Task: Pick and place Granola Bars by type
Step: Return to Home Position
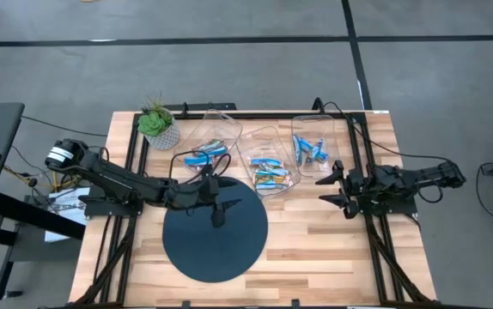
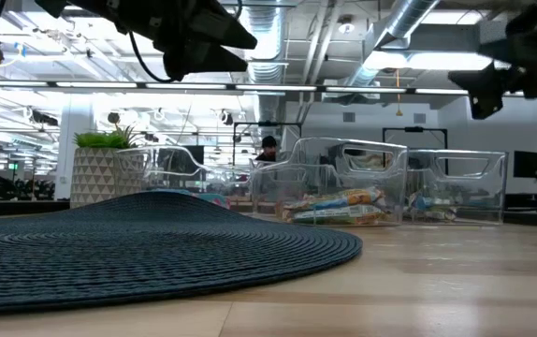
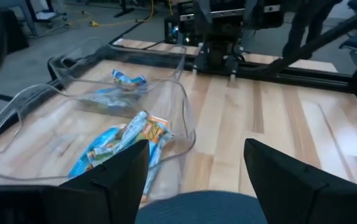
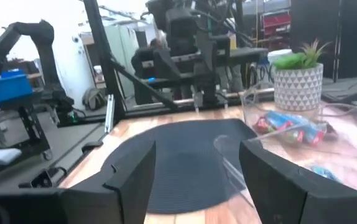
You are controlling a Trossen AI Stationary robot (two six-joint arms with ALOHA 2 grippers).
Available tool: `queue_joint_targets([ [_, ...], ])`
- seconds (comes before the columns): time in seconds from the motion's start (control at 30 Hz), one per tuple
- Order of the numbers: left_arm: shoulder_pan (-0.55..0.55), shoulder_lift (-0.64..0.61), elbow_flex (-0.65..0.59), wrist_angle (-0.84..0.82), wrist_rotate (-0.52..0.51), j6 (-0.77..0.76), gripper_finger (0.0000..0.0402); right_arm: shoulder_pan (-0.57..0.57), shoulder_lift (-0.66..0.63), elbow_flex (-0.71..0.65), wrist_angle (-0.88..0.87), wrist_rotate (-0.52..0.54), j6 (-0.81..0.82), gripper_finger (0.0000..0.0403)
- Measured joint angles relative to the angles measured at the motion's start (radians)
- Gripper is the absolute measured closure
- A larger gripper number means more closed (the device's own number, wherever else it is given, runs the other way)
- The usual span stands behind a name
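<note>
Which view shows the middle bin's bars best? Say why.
High view: the middle bin's bars lie in full sight from above. Low view: edge-on through the clear wall. Left wrist view: a close, partly cut-off pile. Right wrist view: hardly any.

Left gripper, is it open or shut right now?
Open. The left wrist view shows the left gripper with fingers spread wide, nothing held between them, over the mat.

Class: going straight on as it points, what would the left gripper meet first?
Likely the right gripper, across the bare table; the middle bin sits off to one side. Depth unclear.
</note>
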Motion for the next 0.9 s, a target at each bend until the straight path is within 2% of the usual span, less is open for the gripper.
queue_joint_targets([
  [0.27, 0.000, 0.000, 0.000, -0.029, -0.029, -0.038, 0.0148, 0.000, 0.000, -0.015, 0.035, 0.003, -0.044, 0.0179],
  [0.43, 0.001, 0.000, -0.019, 0.002, 0.067, -0.038, 0.0148, 0.000, 0.000, -0.015, 0.017, 0.007, -0.053, 0.0179],
  [0.73, 0.017, -0.003, -0.270, 0.353, 0.275, -0.060, 0.0148, -0.032, 0.000, -0.016, 0.018, 0.013, -0.043, 0.0179],
  [0.9, 0.055, -0.094, -0.430, 0.416, 0.358, -0.058, 0.0147, -0.039, 0.000, -0.016, 0.019, 0.013, -0.043, 0.0179],
])
